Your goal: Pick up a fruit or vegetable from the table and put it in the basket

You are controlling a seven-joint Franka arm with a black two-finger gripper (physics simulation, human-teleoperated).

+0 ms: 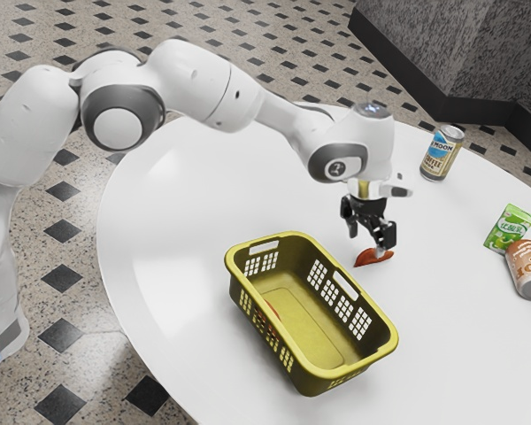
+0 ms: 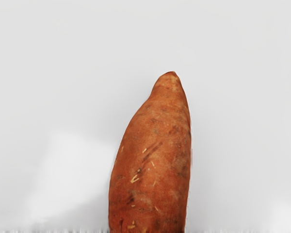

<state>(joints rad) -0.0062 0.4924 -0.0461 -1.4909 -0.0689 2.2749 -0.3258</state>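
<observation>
An orange-brown sweet potato point(image 1: 374, 257) lies on the white table, beside the basket on the exterior view's right. Just above it is my gripper point(image 1: 370, 241), pointing down with its fingers apart, so it stands open. The potato's upper side is partly hidden by the fingers in the exterior view. In the wrist view the sweet potato point(image 2: 153, 165) lies under my hand, its tapered end visible against the white surface. The yellow-green basket point(image 1: 314, 365) stands upright; something red is partly visible inside along its near wall.
A coffee can point(image 1: 442, 152) stands toward the back of the table point(image 1: 203, 186). Over at the exterior view's right are a green carton point(image 1: 509, 227) and a brown-orange can point(image 1: 528, 269). The basket's raised rim is close to my hand.
</observation>
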